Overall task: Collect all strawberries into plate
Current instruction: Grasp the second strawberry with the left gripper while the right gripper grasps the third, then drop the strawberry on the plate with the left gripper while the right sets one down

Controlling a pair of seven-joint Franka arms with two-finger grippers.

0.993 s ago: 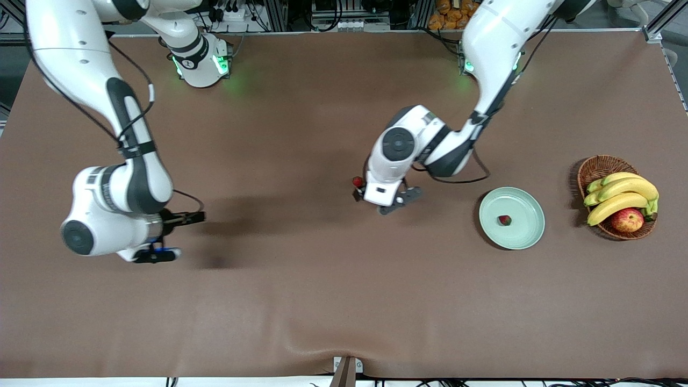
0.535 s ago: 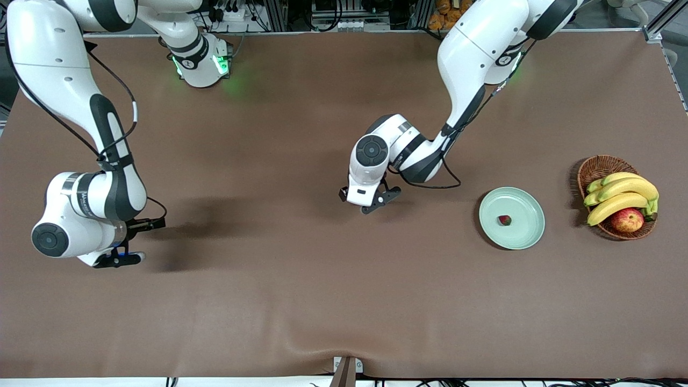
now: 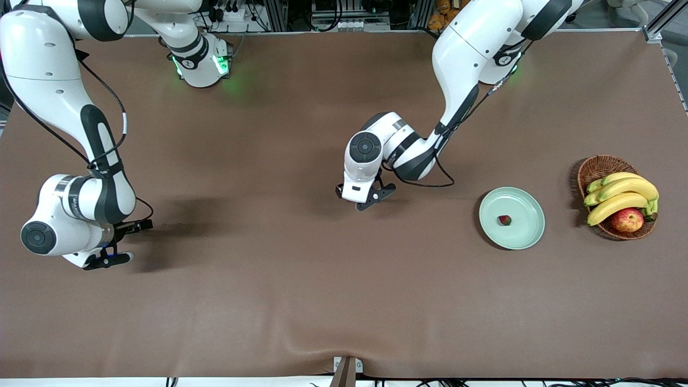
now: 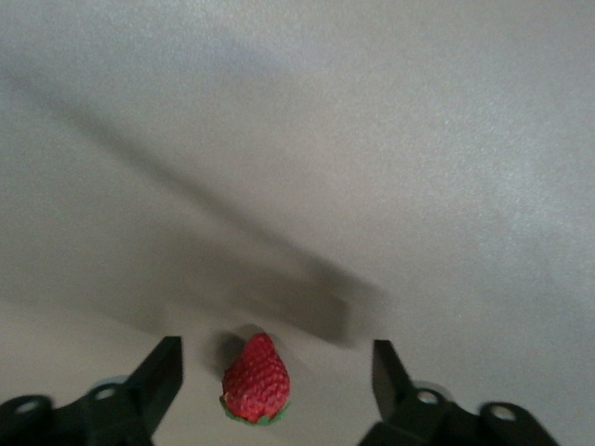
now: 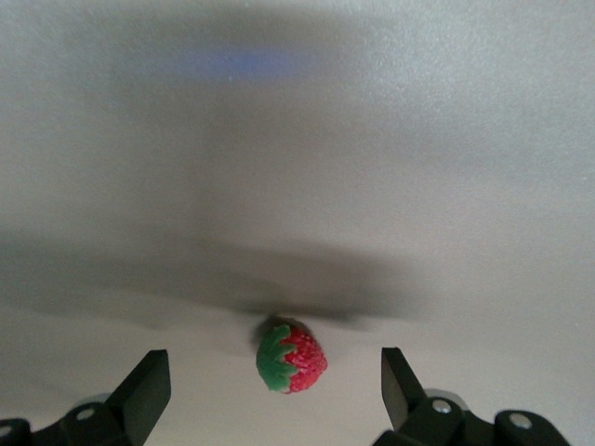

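Front view, compared with one second ago: left gripper has shifted toward the frame's left and now sits low at frame centre. The small red strawberry seen beside its wrist a second ago is hidden under it in the front view. The left wrist view shows that small red strawberry with a green cap lying on the brown table mat, between the two black fingers, which stand wide and clear of it on both sides. No grip yet.

Right gripper has drifted toward the frame's left edge, lower left. Its wrist view shows a second red strawberry, green cap toward the camera, on the mat between wide-spread fingers, also untouched.

Third, darker strawberry already rests in the round pale mint-green plate, right of centre.

Judgement: one berry of three collected; both arms are lined up for pickups, closing comes next.
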